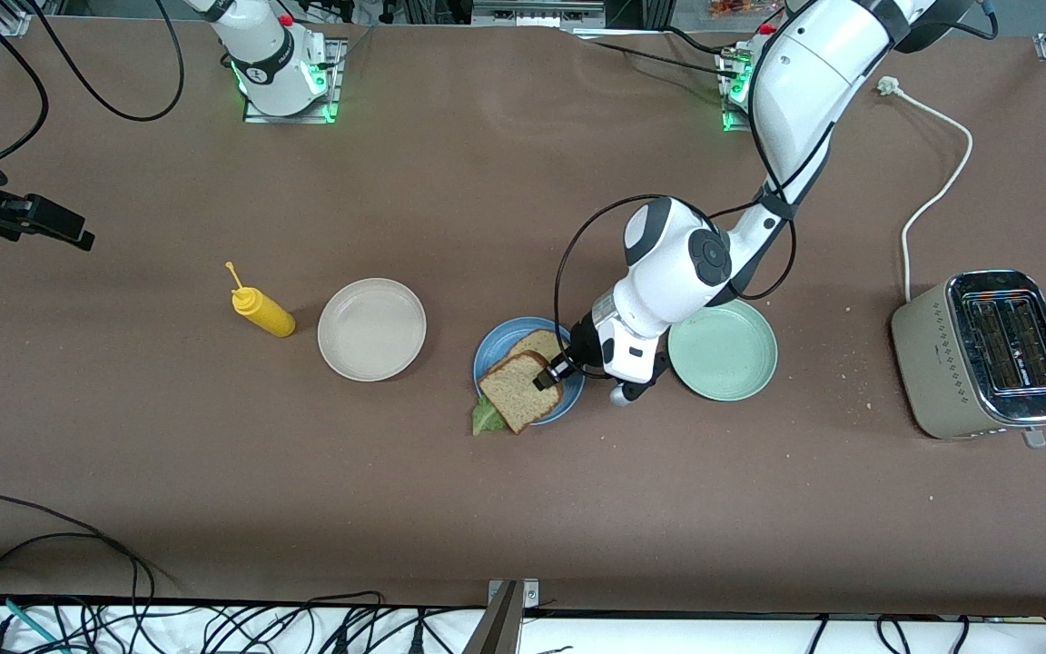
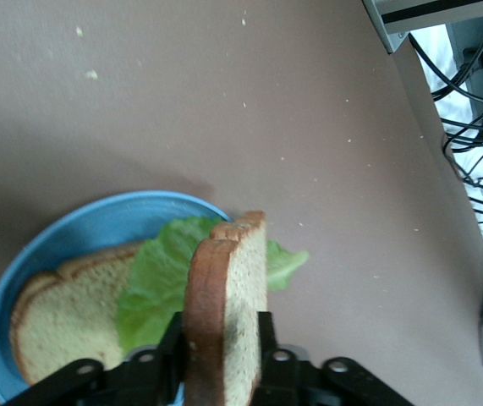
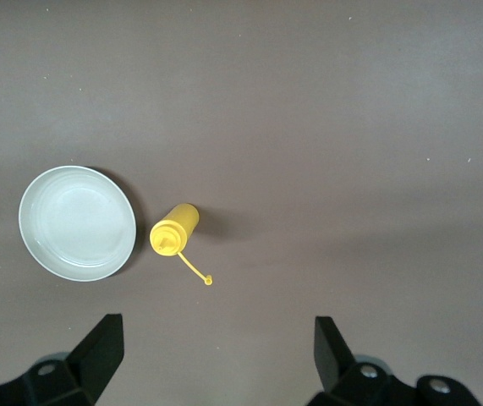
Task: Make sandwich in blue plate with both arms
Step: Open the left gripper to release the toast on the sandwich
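The blue plate (image 1: 489, 350) sits mid-table with one toast slice (image 1: 538, 344) lying flat in it. A green lettuce leaf (image 1: 487, 420) lies on that slice and hangs over the plate's rim nearest the front camera. My left gripper (image 1: 546, 377) is shut on a second toast slice (image 1: 517, 397) and holds it by one edge, tilted, over the lettuce. The left wrist view shows the gripper (image 2: 220, 326) pinching this slice (image 2: 228, 296) above the lettuce (image 2: 161, 279), the flat slice (image 2: 63, 313) and the plate (image 2: 97, 224). My right gripper (image 3: 216, 338) is open and empty, high over the table.
A beige plate (image 1: 371, 329) and a yellow squeeze bottle (image 1: 261, 312) stand toward the right arm's end; both show in the right wrist view, plate (image 3: 76, 222) and bottle (image 3: 173, 230). A pale green plate (image 1: 723, 350) lies beside the blue plate. A toaster (image 1: 986, 354) with a white cord stands at the left arm's end.
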{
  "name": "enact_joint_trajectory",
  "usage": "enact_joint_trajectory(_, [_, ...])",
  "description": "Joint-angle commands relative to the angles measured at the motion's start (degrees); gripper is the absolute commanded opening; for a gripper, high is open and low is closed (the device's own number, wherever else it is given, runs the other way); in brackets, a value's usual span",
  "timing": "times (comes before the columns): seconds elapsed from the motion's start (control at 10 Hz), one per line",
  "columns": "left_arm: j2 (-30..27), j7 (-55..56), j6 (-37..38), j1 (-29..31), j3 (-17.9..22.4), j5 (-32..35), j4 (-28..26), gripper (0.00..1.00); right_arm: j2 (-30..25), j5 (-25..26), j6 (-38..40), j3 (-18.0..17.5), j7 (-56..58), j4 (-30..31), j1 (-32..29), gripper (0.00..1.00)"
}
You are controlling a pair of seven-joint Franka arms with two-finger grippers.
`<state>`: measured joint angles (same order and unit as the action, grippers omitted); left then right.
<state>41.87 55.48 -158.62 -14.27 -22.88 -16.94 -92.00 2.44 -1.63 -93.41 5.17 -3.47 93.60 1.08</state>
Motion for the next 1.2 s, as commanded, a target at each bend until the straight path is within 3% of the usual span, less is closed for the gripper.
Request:
enact_joint_trajectory(0.0, [-0.5, 0.0, 0.2, -0.5, 1.4, 5.5, -1.0, 0.86, 0.0, -0.4, 1.2, -0.1, 0.8, -1.2, 0.0, 1.0])
enact_joint_trajectory(0.1, [-0.8, -0.2, 1.6, -0.3, 1.6, 5.5, -1.1, 0.92, 0.0, -0.7, 1.3, 0.0, 0.9, -1.1, 0.0, 1.0])
enact_joint_trajectory(0.3, [-1.3, 0.2, 6.8, -0.3, 1.6, 9.3, -1.0, 0.93, 0.1, -0.6, 2.1, 0.0, 0.7, -1.2, 0.0, 1.0])
enact_joint_trajectory(0.5, [-2.0, 0.5, 11.5, -0.8, 1.4, 9.9, -1.0, 1.0, 0.1, -0.7, 2.1, -0.2, 0.7, -1.2, 0.0, 1.0])
enact_joint_trajectory(1.1, [-10.8, 0.3, 39.2, -0.4, 1.7, 14.2, -0.4, 1.0, 0.0, -0.7, 2.2, -0.3, 0.6, -1.3, 0.1, 1.0])
